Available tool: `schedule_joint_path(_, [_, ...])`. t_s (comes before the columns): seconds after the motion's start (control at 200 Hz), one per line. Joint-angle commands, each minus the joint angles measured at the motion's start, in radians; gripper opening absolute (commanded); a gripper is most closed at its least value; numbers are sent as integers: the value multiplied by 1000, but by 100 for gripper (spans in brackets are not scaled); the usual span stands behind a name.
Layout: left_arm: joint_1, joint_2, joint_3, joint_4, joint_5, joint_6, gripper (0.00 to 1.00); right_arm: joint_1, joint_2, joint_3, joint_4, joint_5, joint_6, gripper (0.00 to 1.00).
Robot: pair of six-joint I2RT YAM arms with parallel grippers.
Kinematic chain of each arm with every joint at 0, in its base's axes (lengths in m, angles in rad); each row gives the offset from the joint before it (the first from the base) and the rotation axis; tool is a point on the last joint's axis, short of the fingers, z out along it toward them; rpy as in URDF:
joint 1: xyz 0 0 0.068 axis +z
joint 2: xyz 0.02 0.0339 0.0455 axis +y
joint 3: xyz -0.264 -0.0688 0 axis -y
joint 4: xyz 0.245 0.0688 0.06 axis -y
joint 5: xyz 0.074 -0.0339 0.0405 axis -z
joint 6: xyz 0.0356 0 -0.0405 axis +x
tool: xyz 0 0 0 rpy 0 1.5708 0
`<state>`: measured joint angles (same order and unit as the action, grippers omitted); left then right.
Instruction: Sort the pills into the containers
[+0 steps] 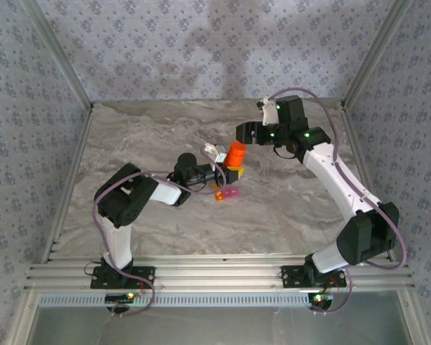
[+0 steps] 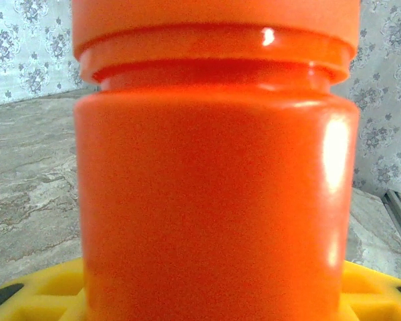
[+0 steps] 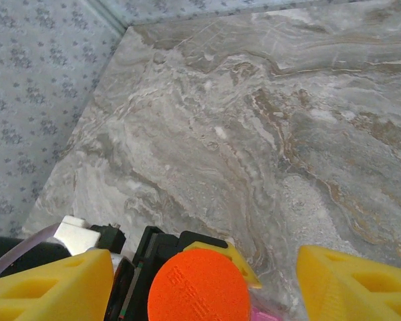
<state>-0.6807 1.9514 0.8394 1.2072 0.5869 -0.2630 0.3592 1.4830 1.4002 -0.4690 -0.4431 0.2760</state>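
Setting: a robot test enclosure, as we read it. Marble-print tabletop (image 1: 273, 223), floral-papered panel walls (image 1: 165, 50), aluminium extrusion frame (image 1: 215, 277); left arm (image 1: 122, 201) and right arm (image 1: 337, 180) bolted at the near rail.

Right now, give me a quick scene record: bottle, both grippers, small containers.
bottle: opaque orange, upright, cap on
left gripper: closed on the bottle's body from the side
right gripper: open, above the cap, one yellow finger on each side of it, not touching
containers: joined orange and pink pair on the table, just on the arm-base side of the bottle, apart from both grippers
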Motion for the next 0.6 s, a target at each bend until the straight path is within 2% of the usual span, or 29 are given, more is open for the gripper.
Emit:
schedule_joint_path(0.0, [-2,-26,18,49,4,8,0,-8,38,30,-76,-92,-112,74])
schedule_joint_path(0.39, [-1,-26,14,46,4,11,0,3,96,58,-127,-142,-176,74])
schedule_joint_path(0.595, [0,-31,10,47,4,13,0,18,113,68,-157,-134,-187,70])
